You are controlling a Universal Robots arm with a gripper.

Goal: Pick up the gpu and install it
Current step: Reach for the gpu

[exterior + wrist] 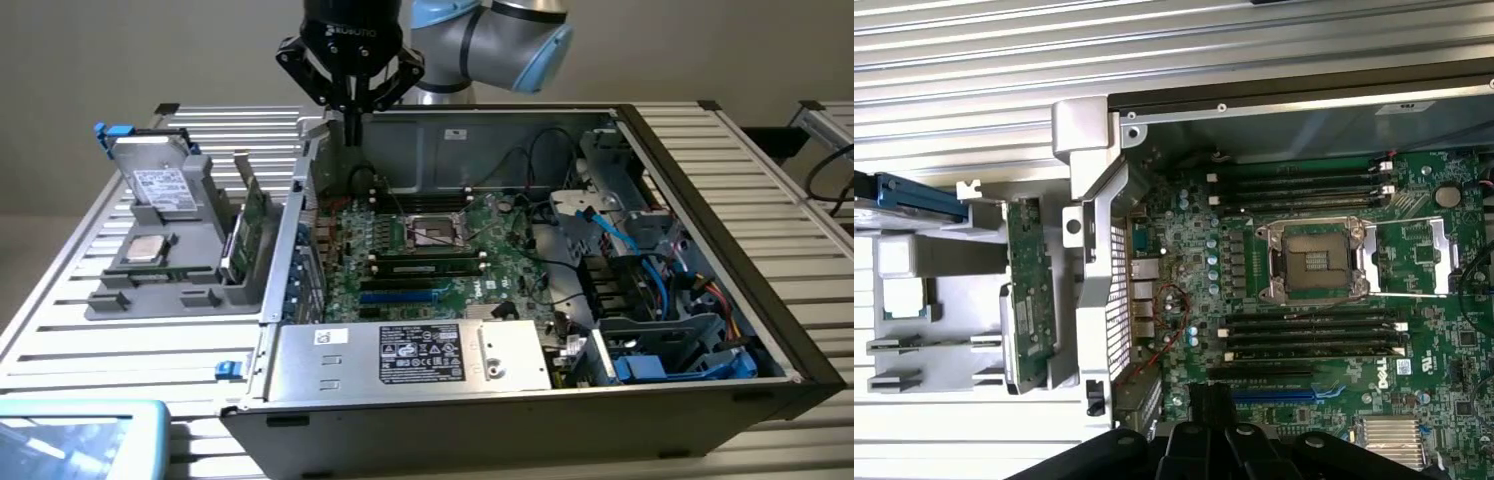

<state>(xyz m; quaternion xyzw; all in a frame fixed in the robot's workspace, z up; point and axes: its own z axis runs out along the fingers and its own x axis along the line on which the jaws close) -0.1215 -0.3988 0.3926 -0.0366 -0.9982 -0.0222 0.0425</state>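
**A:** Where is the gpu (pixel 248 238) (pixel 1024 335) right now?

**B:** It stands on edge in the grey slotted holder (pixel 160 292) (pixel 949 300), just outside the computer case (pixel 694 190) (pixel 1089 130) on the exterior view's left. Nothing is touching it. I'd say it is kept upright so that its top edge can be taken from above.

**A:** And the gripper (pixel 351 133) (pixel 1211 402)?

**B:** It hangs above the case's far corner, over the wall between the holder and the motherboard (pixel 400 255) (pixel 1304 330). Its fingers look pressed together with nothing between them, so it is empty.

**A:** Why is the case lying flat?

**B:** With the side panel off and the motherboard facing up, a card can go straight down into it. The blue expansion slot (pixel 400 296) (pixel 1279 393) has nothing in it, so the install is not yet done.

**A:** Is anything else in the holder?

**B:** A hard drive (pixel 163 188) with a white label sits in its own bay, well apart from the gpu.
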